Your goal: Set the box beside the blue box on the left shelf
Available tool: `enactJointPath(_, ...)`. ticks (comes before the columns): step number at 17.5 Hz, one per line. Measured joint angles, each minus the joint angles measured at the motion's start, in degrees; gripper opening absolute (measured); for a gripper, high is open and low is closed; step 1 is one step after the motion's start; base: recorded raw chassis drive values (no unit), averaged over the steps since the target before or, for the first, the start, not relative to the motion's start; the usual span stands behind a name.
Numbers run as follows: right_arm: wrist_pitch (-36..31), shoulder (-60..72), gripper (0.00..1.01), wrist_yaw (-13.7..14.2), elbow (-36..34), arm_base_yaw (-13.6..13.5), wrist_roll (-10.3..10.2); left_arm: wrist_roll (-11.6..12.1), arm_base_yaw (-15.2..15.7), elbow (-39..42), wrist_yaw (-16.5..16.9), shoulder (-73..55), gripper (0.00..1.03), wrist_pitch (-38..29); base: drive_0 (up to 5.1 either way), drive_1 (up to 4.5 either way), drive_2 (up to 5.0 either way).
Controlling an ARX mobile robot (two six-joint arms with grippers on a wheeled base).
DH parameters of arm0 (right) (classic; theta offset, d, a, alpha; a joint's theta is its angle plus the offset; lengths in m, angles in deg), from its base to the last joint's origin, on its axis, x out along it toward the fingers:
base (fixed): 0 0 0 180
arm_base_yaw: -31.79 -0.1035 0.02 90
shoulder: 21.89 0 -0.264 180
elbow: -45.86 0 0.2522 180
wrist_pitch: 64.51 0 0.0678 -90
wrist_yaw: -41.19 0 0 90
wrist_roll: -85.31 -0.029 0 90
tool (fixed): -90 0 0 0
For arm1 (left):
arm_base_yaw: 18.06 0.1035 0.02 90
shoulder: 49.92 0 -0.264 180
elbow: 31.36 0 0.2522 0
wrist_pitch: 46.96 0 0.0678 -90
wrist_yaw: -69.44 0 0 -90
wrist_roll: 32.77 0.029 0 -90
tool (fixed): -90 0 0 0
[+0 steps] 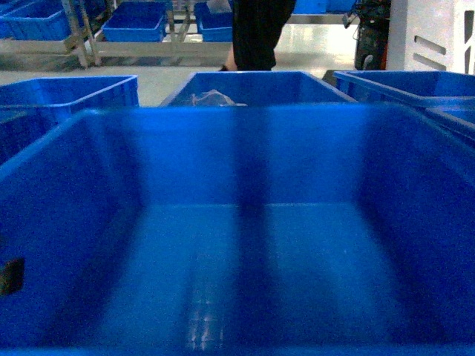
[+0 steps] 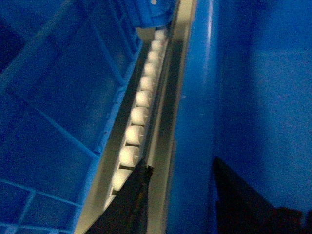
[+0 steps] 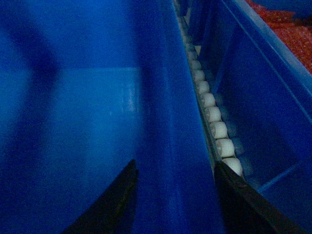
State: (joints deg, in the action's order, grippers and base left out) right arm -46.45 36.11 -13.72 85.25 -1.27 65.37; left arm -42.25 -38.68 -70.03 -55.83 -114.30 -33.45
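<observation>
The box point(image 1: 245, 245) fills the head view, open and empty, its far wall facing a row of other blue crates, and each arm holds one of its side walls. In the left wrist view the left gripper point(image 2: 178, 200) straddles the box's rim, one dark finger outside over the roller rail point(image 2: 139, 117) and the other inside the box, so the jaws stand apart only by the wall's thickness and are clamped on it. The right gripper point(image 3: 173, 200) does the same on the opposite wall, with its outer finger just beside the white rollers point(image 3: 214, 122) and its inner finger over the box floor. Beyond each outer finger a neighbouring crate stands close: the left crate point(image 2: 58, 112) across the rail from the left jaws, the right crate point(image 3: 263, 97) across the rail from the right jaws. I judge the step to be settling the box down into this lane between its neighbours. To do it well, both arms should lower together so the box stays level, keep the walls centred between the two rails, and avoid letting the outer fingers get pinched against the rollers or the neighbouring walls. Release should wait until the floor rests fully, then each pair of jaws should part and lift straight up.
</observation>
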Motion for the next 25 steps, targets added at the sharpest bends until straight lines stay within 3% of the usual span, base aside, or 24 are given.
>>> enactJointPath(1, 0.0, -1.2, 0.58, 0.1, 0.4, 0.0, 0.0, -0.2, 0.0, -0.1, -1.5, 0.8, 0.48, 0.2, 0.0, 0.00, 0.0)
enactJointPath(2, -0.1, -1.5, 0.69, 0.4, 0.7, 0.0, 0.1, -0.5, -0.1, 0.3, -2.5, 2.1, 0.61, -2.5, 0.0, 0.00, 0.0)
enactJointPath(4, -0.6, -1.7, 0.83, 0.9, 0.7, 0.0, 0.5, -0.3, -0.3, 0.6, -4.6, 3.3, 0.75, -7.4, 0.0, 0.00, 0.0)
enactJointPath(6, -5.6, -3.9, 1.00, 2.3, 0.6, 0.0, 1.9, 1.0, -0.7, 0.7, -5.9, 5.7, 0.94, -14.9, 0.0, 0.00, 0.0)
enactJointPath(7, -8.9, -5.1, 0.98, 3.0, 0.5, 0.2, 2.7, 2.1, -1.4, 0.7, -6.1, 6.8, 1.00, -18.3, 0.0, 0.00, 0.0)
enactJointPath(8, -11.6, -6.1, 0.98, 5.7, 0.0, 0.8, 4.7, 3.3, -2.3, 0.7, -6.4, 8.1, 0.97, -22.3, 0.0, 0.00, 0.0)
enactJointPath(10, -11.8, -6.1, 0.98, 9.9, -1.9, 3.1, 6.5, 4.7, -2.5, 1.3, -7.6, 8.2, 0.98, -26.0, 0.0, 0.00, 0.0)
enactJointPath(12, -11.5, -6.0, 0.98, 10.7, -2.7, 3.2, 7.1, 5.0, -2.4, 3.0, -8.9, 7.6, 0.98, -25.5, 0.0, 0.00, 0.0)
enactJointPath(13, -17.7, -6.1, 0.95, 8.1, -4.0, 3.9, 8.8, 5.7, -2.3, 3.8, -7.8, 7.1, 0.97, -26.5, 0.0, 0.00, 0.0)
enactJointPath(14, -30.4, -8.6, 0.83, -2.6, -9.4, 7.3, 13.0, 7.4, 1.7, 8.1, 5.4, 9.2, 0.83, -36.1, 0.0, 0.00, 0.0)
enactJointPath(15, -36.9, -12.9, 0.68, -10.0, -15.0, 11.5, 16.3, 8.1, 4.9, 11.3, 13.4, 12.9, 0.70, -37.6, 0.0, 0.00, 0.0)
enactJointPath(16, -36.6, -15.9, 0.53, -15.1, -16.6, 14.2, 17.9, 8.5, 6.6, 13.5, 19.9, 15.7, 0.56, -37.0, 0.0, 0.00, 0.0)
enactJointPath(17, -35.5, -18.6, 0.40, -18.3, -17.7, 16.1, 18.6, 8.5, 7.9, 15.1, 22.8, 17.6, 0.44, -36.0, 0.0, 0.00, 0.0)
enactJointPath(21, -31.2, -25.7, 0.02, -23.6, -20.9, 21.9, 19.4, 8.5, 12.3, 18.7, 26.6, 25.1, 0.04, -32.7, 0.0, 0.00, 0.0)
enactJointPath(25, -28.3, -30.2, 0.02, -26.6, -22.3, 24.7, 19.6, 8.7, 14.4, 20.7, 28.8, 29.8, 0.02, -29.6, 0.0, 0.00, 0.0)
